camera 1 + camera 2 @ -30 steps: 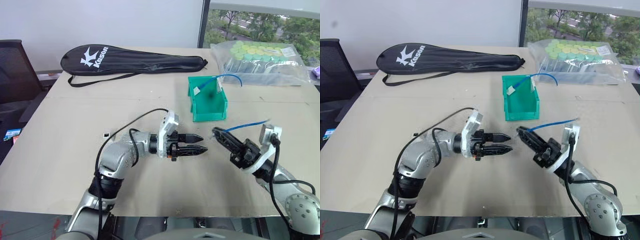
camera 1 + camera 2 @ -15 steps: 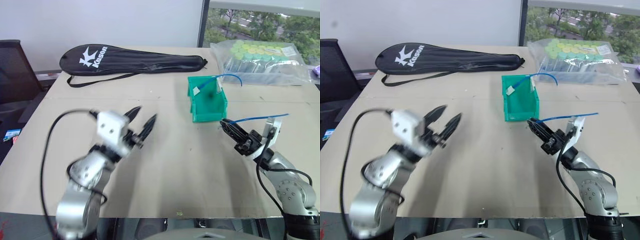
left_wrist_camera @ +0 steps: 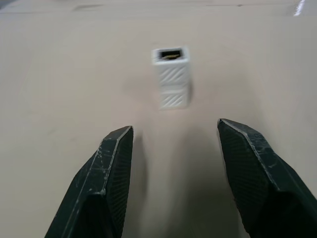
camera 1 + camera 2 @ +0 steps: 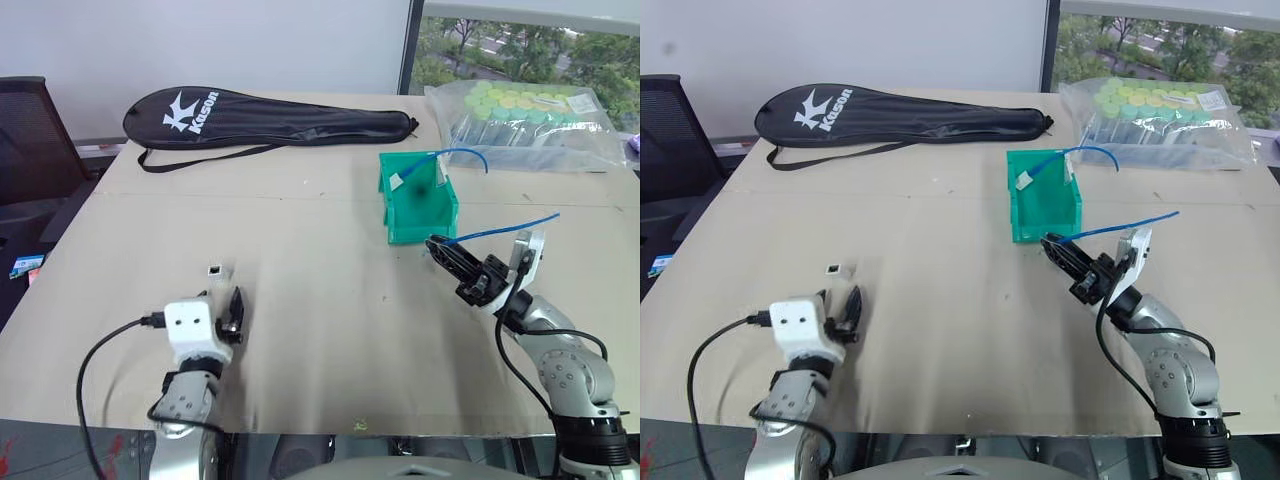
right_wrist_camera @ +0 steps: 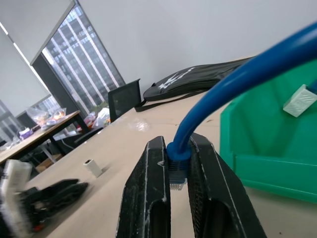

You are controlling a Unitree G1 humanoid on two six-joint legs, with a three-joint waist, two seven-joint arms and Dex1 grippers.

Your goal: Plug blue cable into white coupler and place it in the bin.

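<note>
Green plastic bin [image 4: 418,210] stands mid-table and already contains a second blue cable with its own white coupler. Just in front of the bin, the right gripper [image 4: 440,249] is clamped on the blue cable [image 5: 233,89] near its plug. Well to the bin's left, the white coupler [image 3: 171,76] lies on the table, just ahead of the left gripper [image 3: 173,136], whose fingers are spread and empty.

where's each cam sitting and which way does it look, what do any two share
Left and right eye views: on the head, looking forward and down at the table, green bin, both arms.
Left wrist view: along the open left claw at the white coupler.
Right wrist view: along the right claw, shut on the blue cable.
Shared: both wrist views show the coupler.
</note>
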